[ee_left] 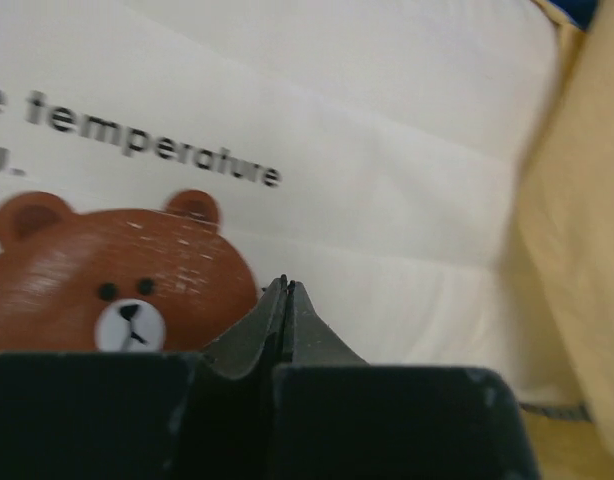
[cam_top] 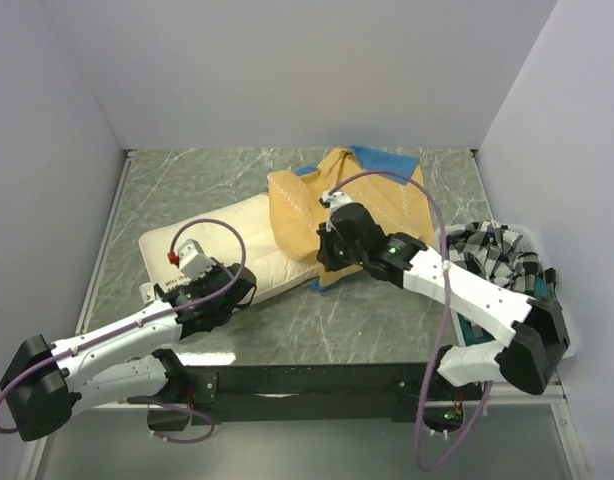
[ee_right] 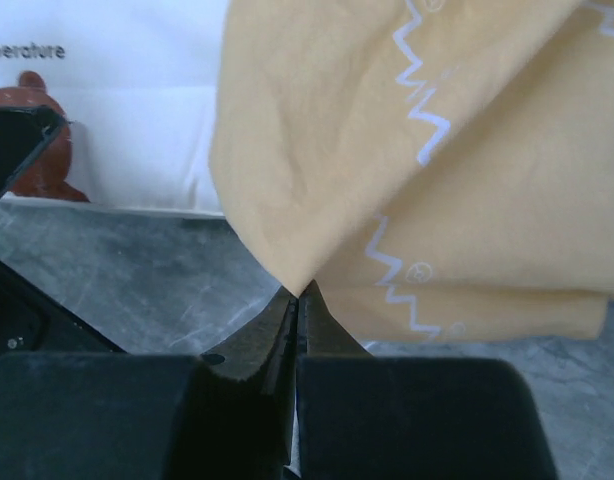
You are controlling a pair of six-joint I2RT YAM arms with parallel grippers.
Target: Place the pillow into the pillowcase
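Note:
The cream-white pillow [cam_top: 222, 245] lies on the marbled table, left of centre. Its bear print [ee_left: 117, 285] and text line face up, and its right end sits under the pillowcase. The mustard pillowcase [cam_top: 327, 205] with pale zigzags has a blue side showing at the back. My right gripper [cam_top: 325, 258] is shut on a fold of the pillowcase's edge [ee_right: 467, 150], which runs to a point at the tips [ee_right: 299, 290]. My left gripper [cam_top: 242, 292] is shut at the pillow's near edge. Its tips [ee_left: 285, 285] rest against the pillow face [ee_left: 387, 150], with no cloth visibly pinched.
A black-and-white checked cloth [cam_top: 499, 258] is heaped at the table's right edge beside the right arm. White walls close the left, back and right. The table's front edge [cam_top: 317, 365] runs just ahead of the arm bases.

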